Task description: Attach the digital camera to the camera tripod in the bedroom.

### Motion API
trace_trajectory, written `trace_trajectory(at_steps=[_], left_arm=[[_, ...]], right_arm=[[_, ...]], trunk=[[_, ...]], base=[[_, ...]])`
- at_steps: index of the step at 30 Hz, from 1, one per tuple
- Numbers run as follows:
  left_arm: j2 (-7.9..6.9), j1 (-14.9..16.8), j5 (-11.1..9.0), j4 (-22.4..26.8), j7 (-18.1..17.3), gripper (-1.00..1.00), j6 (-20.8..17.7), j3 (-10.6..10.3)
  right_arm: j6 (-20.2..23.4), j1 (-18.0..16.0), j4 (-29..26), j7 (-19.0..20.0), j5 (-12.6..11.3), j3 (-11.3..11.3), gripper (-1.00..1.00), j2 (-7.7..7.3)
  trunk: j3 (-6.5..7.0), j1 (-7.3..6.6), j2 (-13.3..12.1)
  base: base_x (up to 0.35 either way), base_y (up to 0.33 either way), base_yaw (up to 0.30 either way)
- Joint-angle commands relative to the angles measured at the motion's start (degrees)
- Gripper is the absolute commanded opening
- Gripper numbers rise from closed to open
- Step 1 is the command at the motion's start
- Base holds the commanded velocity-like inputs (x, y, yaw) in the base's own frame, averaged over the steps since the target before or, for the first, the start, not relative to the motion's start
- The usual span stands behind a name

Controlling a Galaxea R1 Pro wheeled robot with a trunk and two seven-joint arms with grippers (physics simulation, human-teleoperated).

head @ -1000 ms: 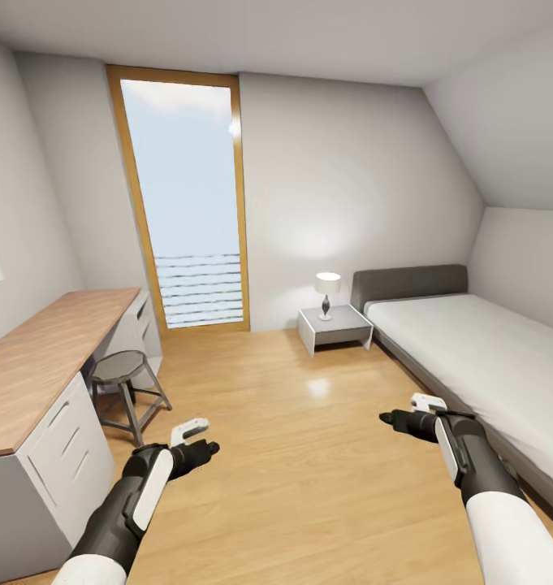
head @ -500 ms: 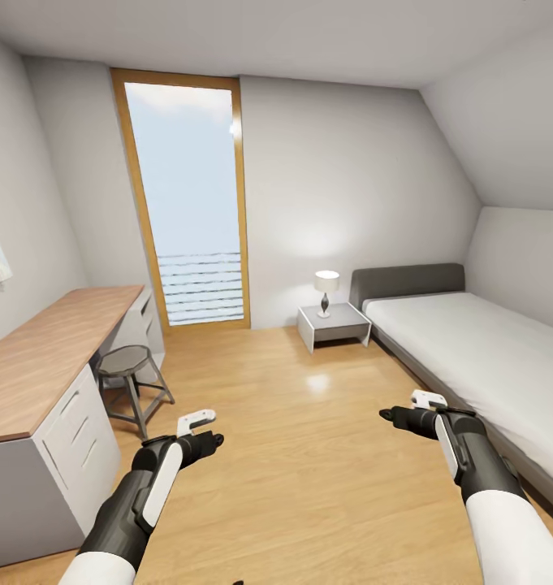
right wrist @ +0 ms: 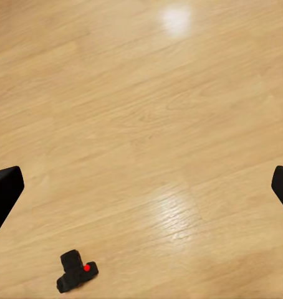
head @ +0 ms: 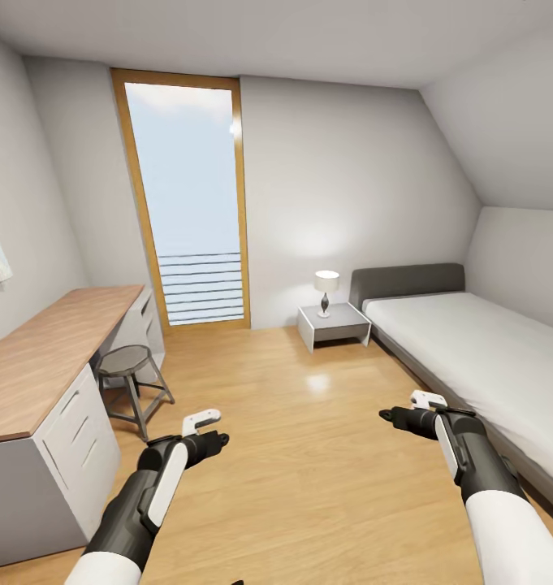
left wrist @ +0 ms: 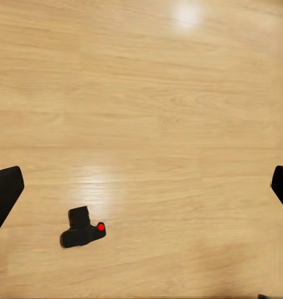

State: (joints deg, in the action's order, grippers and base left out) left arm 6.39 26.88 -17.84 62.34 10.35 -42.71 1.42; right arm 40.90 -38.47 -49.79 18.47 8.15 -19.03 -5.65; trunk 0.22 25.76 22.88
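Observation:
I am in the bedroom, over its light wood floor [head: 308,455]. The digital camera [left wrist: 81,228], small and black with a red dot, lies on the floor boards in the left wrist view. The right wrist view also holds the digital camera [right wrist: 75,272], near the frame's edge. My left gripper [head: 217,441] hovers open above the floor, its dark fingertips [left wrist: 4,193] far apart. My right gripper [head: 387,417] is open too, with fingertips [right wrist: 4,190] wide and nothing between them. The camera tripod is out of view.
A grey-framed bed [head: 471,349] runs along the right wall. A nightstand [head: 334,326] with a lamp [head: 326,291] stands at its head. A wood-topped desk [head: 41,366] and a round stool [head: 128,375] line the left. A tall wood-framed window [head: 187,219] stands in the left part of the far wall.
The head view has barely changed. My left arm has drifted slightly right and inward. The right arm has stayed put.

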Motion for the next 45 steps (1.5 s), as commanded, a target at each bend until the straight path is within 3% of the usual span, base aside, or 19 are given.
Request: trace_trajectory(at_steps=[1,8,45], left_arm=[[0.20,0.0,-0.6,0.1,0.4,1.00,-0.3,0.1],[0.88,0.0,-0.6,0.0,0.5,1.00,-0.3,0.1],[0.43,0.0,-0.7,0.7,0.5,1.00,-0.5,0.3]], right_arm=[[0.2,0.0,0.0,0.5,0.6,-0.1,1.00,0.02],[0.2,0.0,0.0,0.5,0.6,-0.1,1.00,0.08],[3.6,0.0,0.0,0.8,0.3,-0.1,1.00,0.11]], trunk=[[-0.03,0.02,0.0],[-0.03,0.02,0.0],[-6.67,8.15,14.9]], base=[[0.000,0.000,0.000],[0.000,0.000,0.000],[0.000,0.000,0.000]])
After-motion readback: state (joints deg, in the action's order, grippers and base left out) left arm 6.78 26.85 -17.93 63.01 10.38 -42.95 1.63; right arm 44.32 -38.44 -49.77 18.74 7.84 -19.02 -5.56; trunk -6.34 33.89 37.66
